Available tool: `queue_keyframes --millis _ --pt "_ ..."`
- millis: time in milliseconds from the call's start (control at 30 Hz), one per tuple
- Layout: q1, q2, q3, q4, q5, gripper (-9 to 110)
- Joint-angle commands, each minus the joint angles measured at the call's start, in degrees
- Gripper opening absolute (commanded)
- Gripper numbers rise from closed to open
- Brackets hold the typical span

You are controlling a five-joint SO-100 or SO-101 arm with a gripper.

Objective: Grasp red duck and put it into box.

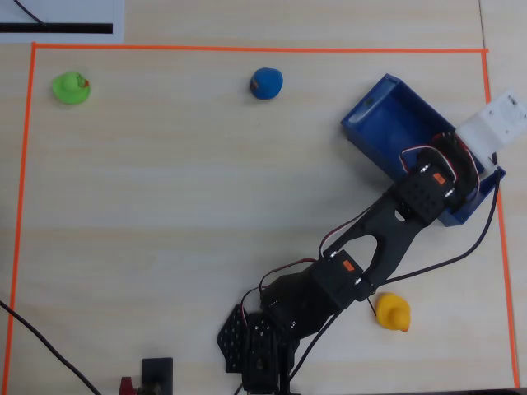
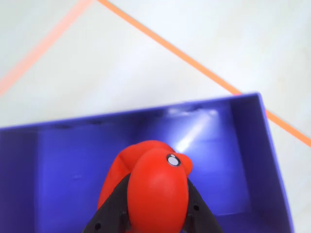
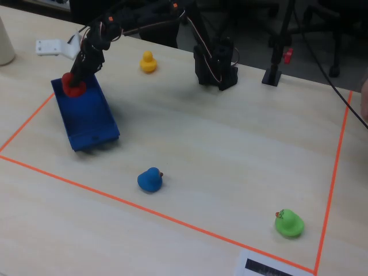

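In the wrist view, the red duck sits between my gripper's two black fingers, which are shut on its sides. It hangs inside the walls of the blue box, over the floor; I cannot tell if it touches it. In the fixed view the gripper holds the duck at the far end of the box. In the overhead view the box lies at the right, and the arm and its white camera mount hide the duck and the gripper.
A blue duck, a green duck and a yellow duck stand on the table. Orange tape frames the work area. The arm's base is at the near edge in the overhead view.
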Motion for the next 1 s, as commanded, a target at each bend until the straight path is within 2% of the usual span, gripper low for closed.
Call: queue_keyframes --millis 0,267,400,633,767,900,967 --pt "2.4 -1.4 -2.5 -2.8 -2.2 0" --pt "3.6 -8.2 -2.2 -12.5 -5.2 1" --pt "3.7 -9.1 -1.5 -13.3 -7.8 16" --pt "3.7 -8.1 -2.0 -9.6 -8.2 24" --pt "3.6 -4.9 -2.5 -7.3 -6.4 22" --pt "1.3 4.6 -2.8 -4.6 0.9 4" --pt "-1.6 12.8 -1.5 -2.4 5.6 0"
